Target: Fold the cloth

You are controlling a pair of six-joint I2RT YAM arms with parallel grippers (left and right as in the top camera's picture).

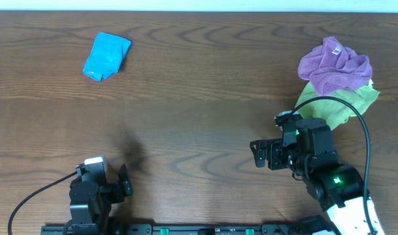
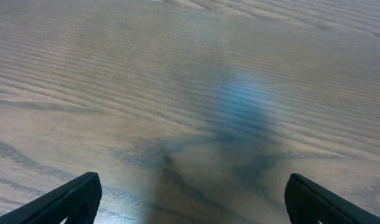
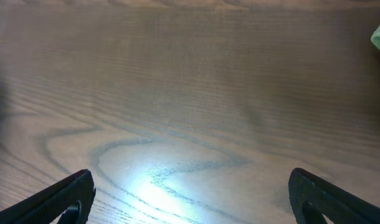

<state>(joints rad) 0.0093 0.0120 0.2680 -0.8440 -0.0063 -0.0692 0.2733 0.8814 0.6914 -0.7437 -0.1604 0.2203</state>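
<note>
- Black fingertips frame both wrist views. The left gripper (image 2: 193, 194) and the right gripper (image 3: 190, 190) each stand spread wide with nothing between the jaws, only bare wood below.
- Smooth, glossy wood-grain table (image 1: 199, 117): a fuzzy towel would probably slide on it rather than stay put, so a one-handed fold could drag the whole piece.
- Purple cloth (image 1: 334, 64), a soft crumpled heap, sits on the light green cloth (image 1: 355, 99) just beside the right arm. Being so close, either could be grabbed by mistake.
- The cloth (image 1: 107, 56), sky-blue and fuzzy, lies bunched into a rough oblong at the far left of the table, well apart from both grippers. Pinching the lump would likely catch several layers, not one corner, and the long reach may spoil the aim.
</note>
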